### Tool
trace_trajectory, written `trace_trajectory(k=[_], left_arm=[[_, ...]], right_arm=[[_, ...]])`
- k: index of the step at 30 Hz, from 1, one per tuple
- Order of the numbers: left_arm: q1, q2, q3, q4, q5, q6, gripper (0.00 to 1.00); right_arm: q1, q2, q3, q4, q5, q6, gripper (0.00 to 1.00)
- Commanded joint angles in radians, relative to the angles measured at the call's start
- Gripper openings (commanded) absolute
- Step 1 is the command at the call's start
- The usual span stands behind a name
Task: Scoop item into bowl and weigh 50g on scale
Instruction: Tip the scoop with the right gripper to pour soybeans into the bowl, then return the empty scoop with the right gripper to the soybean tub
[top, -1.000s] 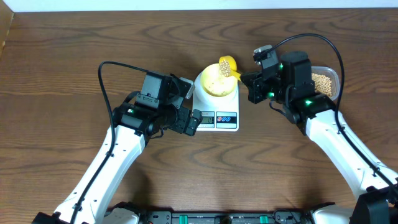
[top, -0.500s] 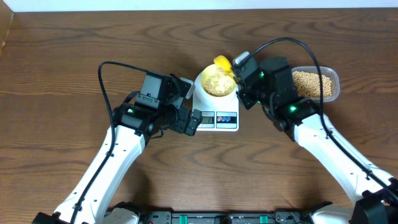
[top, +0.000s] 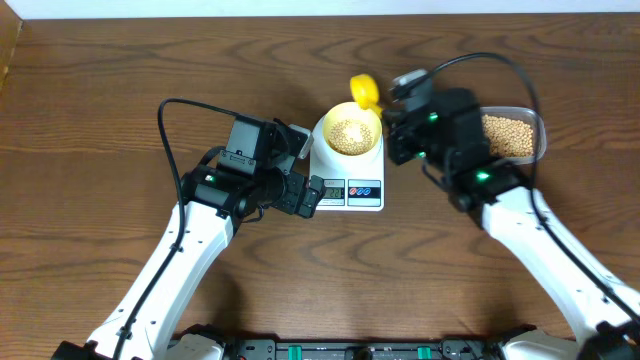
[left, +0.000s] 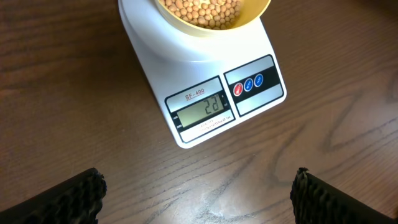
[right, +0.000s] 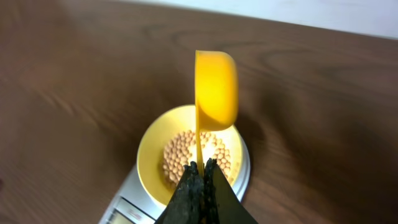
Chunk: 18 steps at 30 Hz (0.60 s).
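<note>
The pale-yellow bowl (top: 349, 130) sits on the white scale (top: 347, 176) and holds a layer of tan beans (top: 349, 130). The bowl (right: 193, 155) with beans (right: 186, 152) shows in the right wrist view, and the scale (left: 205, 81) in the left wrist view with its display reading 22. My right gripper (top: 393, 121) (right: 202, 171) is shut on the handle of the bright yellow scoop (right: 214, 90), whose cup (top: 363, 90) is turned on its side above the bowl's far rim. My left gripper (top: 306, 195) (left: 199, 199) is open and empty, just left of the scale's front.
A clear plastic tub (top: 512, 135) of beans stands to the right, partly hidden behind my right arm. Cables loop over both arms. The table's far edge meets a white wall at the top.
My right gripper tipped the scoop over the bowl; the beans fell into the bowl. The scoop's cup now sits empty on its side past the far rim. The left arm stayed still.
</note>
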Motion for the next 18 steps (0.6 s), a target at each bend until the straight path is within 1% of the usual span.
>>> trace_trajectory(k=[1,7,10,12,16,18], left_arm=[[0.000,0.008,0.006,0.003,0.004,0.017,0.97],[0.000,0.008,0.006,0.003,0.004,0.017,0.97],[0.000,0.008,0.006,0.003,0.004,0.017,0.97],[0.000,0.008,0.006,0.003,0.004,0.017,0.97],[0.000,0.008,0.006,0.003,0.004,0.017,0.97],[0.000,0.008,0.006,0.003,0.004,0.017,0.97]], right_arm=[[-0.103,-0.080,0.018,-0.042,-0.078,0.156,0.01],[-0.285,-0.168,0.018,-0.173,0.008,0.155,0.01],[-0.350,-0.205,0.018,-0.254,0.140,0.125,0.01],[-0.372,-0.206,0.017,-0.314,0.228,0.087,0.01],[-0.376,-0.172,0.017,-0.395,0.270,0.019,0.01],[-0.376,-0.148,0.017,-0.423,0.325,0.013,0.01]])
